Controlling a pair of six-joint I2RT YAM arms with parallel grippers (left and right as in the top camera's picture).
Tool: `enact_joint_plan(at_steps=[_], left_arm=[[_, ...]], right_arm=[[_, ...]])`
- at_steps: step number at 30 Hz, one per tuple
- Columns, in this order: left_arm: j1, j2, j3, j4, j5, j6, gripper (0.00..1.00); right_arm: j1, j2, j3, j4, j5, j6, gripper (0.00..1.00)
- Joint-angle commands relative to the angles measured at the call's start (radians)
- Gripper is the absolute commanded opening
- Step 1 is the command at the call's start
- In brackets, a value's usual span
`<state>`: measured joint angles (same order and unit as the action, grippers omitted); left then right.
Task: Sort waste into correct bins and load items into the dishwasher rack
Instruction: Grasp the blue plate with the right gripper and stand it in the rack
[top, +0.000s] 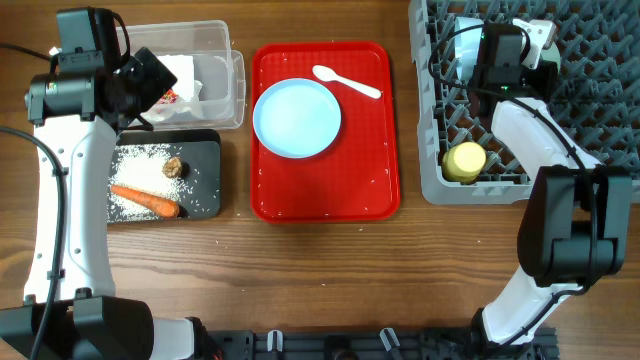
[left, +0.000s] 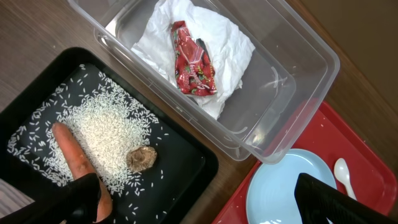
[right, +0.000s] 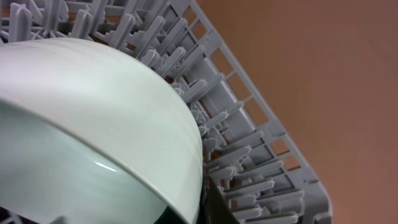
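Observation:
My left gripper (top: 150, 85) (left: 205, 208) hangs open and empty above the gap between the clear tub (top: 222, 45) (left: 298, 112) and the black tray (top: 205, 150) (left: 183, 180). The tub holds crumpled napkins (left: 239, 40) and a red wrapper (left: 193, 65). The black tray holds rice (top: 135, 165) (left: 106, 130), a brown lump (top: 173, 167) (left: 141, 158) and a carrot (top: 145, 201) (left: 71, 155). My right gripper (top: 551, 72) (right: 202, 208) is shut on the rim of the mint-green bowl (top: 455, 45) (right: 93, 112), over the grey rack's (top: 570, 130) (right: 249, 143) far part. The yellow cup (top: 465, 161) stands in the rack.
A flat red tray (top: 325, 200) lies in the middle with the pale blue plate (top: 297, 118) (left: 280, 186) and white spoon (top: 347, 81) (left: 343, 174) on it. The pale blue bowl is in the grey rack. Bare wood lies along the table's near side.

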<state>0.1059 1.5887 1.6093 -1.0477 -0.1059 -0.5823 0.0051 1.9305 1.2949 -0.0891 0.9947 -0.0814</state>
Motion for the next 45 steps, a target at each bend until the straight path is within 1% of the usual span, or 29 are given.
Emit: enact_joint_plan(at_steps=[1, 2, 3, 4, 5, 6, 7, 10, 14, 16, 18, 19, 20, 21, 22, 24, 27, 28, 29, 31, 33, 35, 38, 39, 40, 41, 42, 43, 45], left_arm=[[0.004, 0.005, -0.001, 0.003, 0.001, -0.010, 1.00], [0.004, 0.005, -0.001, 0.003, 0.001, -0.010, 1.00], [0.004, 0.005, -0.001, 0.003, 0.001, -0.010, 1.00], [0.004, 0.005, -0.001, 0.003, 0.001, -0.010, 1.00], [0.004, 0.005, -0.001, 0.003, 0.001, -0.010, 1.00], [0.004, 0.005, -0.001, 0.003, 0.001, -0.010, 1.00], [0.004, 0.005, -0.001, 0.003, 0.001, -0.009, 1.00], [0.004, 0.005, -0.001, 0.003, 0.001, -0.010, 1.00], [0.004, 0.005, -0.001, 0.003, 0.001, -0.010, 1.00], [0.004, 0.005, -0.001, 0.003, 0.001, -0.010, 1.00], [0.004, 0.005, -0.001, 0.003, 0.001, -0.010, 1.00], [0.004, 0.005, -0.001, 0.003, 0.001, -0.010, 1.00], [0.004, 0.005, -0.001, 0.003, 0.001, -0.010, 1.00], [0.004, 0.005, -0.001, 0.003, 0.001, -0.010, 1.00], [0.004, 0.005, -0.001, 0.003, 0.001, -0.010, 1.00], [0.004, 0.005, -0.001, 0.003, 0.001, -0.010, 1.00], [0.004, 0.005, -0.001, 0.003, 0.001, -0.010, 1.00], [0.004, 0.005, -0.001, 0.003, 0.001, -0.010, 1.00], [0.004, 0.005, -0.001, 0.003, 0.001, -0.010, 1.00], [0.004, 0.005, -0.001, 0.003, 0.001, -0.010, 1.00], [0.004, 0.005, -0.001, 0.003, 0.001, -0.010, 1.00], [0.004, 0.005, -0.001, 0.003, 0.001, -0.010, 1.00], [0.004, 0.005, -0.001, 0.003, 0.001, -0.010, 1.00], [0.004, 0.005, -0.001, 0.003, 0.001, -0.010, 1.00], [0.004, 0.005, -0.001, 0.003, 0.001, -0.010, 1.00], [0.004, 0.005, -0.001, 0.003, 0.001, -0.010, 1.00], [0.004, 0.005, -0.001, 0.003, 0.001, -0.010, 1.00], [0.004, 0.005, -0.001, 0.003, 0.001, -0.010, 1.00], [0.004, 0.005, -0.001, 0.003, 0.001, -0.010, 1.00]], right_arm=[[0.020, 0.016, -0.012, -0.059, -0.063, 0.057, 0.32], [0.031, 0.016, -0.012, -0.089, -0.084, 0.058, 0.60], [0.054, 0.016, -0.012, -0.143, -0.118, 0.060, 0.85], [0.070, 0.016, -0.012, -0.174, -0.135, 0.087, 0.95], [0.084, 0.013, -0.012, -0.201, -0.140, 0.143, 1.00], [0.100, 0.000, -0.012, -0.224, -0.167, 0.202, 1.00], [0.106, -0.014, -0.012, -0.235, -0.200, 0.216, 1.00], [0.109, -0.101, -0.012, -0.276, -0.320, 0.216, 1.00], [0.109, -0.257, -0.012, -0.349, -0.357, 0.216, 1.00], [0.113, -0.341, -0.012, -0.369, -0.464, 0.215, 1.00], [0.124, -0.439, -0.012, -0.365, -0.735, 0.216, 1.00], [0.125, -0.486, -0.012, -0.357, -0.969, 0.221, 1.00], [0.126, -0.498, -0.012, -0.322, -1.184, 0.331, 1.00], [0.139, -0.481, -0.012, -0.298, -1.263, 0.402, 1.00], [0.154, -0.463, -0.012, -0.286, -1.271, 0.413, 1.00], [0.240, -0.371, -0.012, -0.260, -1.293, 0.427, 1.00], [0.387, -0.180, -0.010, -0.241, -1.245, 0.460, 1.00], [0.411, -0.137, -0.010, -0.240, -1.214, 0.470, 1.00], [0.428, -0.095, -0.010, -0.239, -1.175, 0.474, 0.98], [0.444, 0.003, -0.010, -0.233, -1.112, 0.444, 0.88], [0.444, 0.053, -0.010, -0.232, -1.078, 0.444, 0.83], [0.444, 0.097, -0.010, -0.208, -1.024, 0.441, 0.76], [0.444, 0.154, -0.010, -0.165, -1.017, 0.422, 0.72], [0.444, 0.165, -0.010, -0.156, -1.016, 0.421, 0.69], [0.444, 0.174, -0.010, -0.146, -1.015, 0.421, 0.63], [0.444, 0.180, -0.010, -0.143, -1.001, 0.421, 0.54], [0.444, 0.182, -0.010, -0.148, -0.982, 0.418, 0.41], [0.444, 0.185, -0.010, -0.168, -0.961, 0.413, 0.26], [0.443, 0.185, -0.010, -0.209, -0.931, 0.413, 0.14]])
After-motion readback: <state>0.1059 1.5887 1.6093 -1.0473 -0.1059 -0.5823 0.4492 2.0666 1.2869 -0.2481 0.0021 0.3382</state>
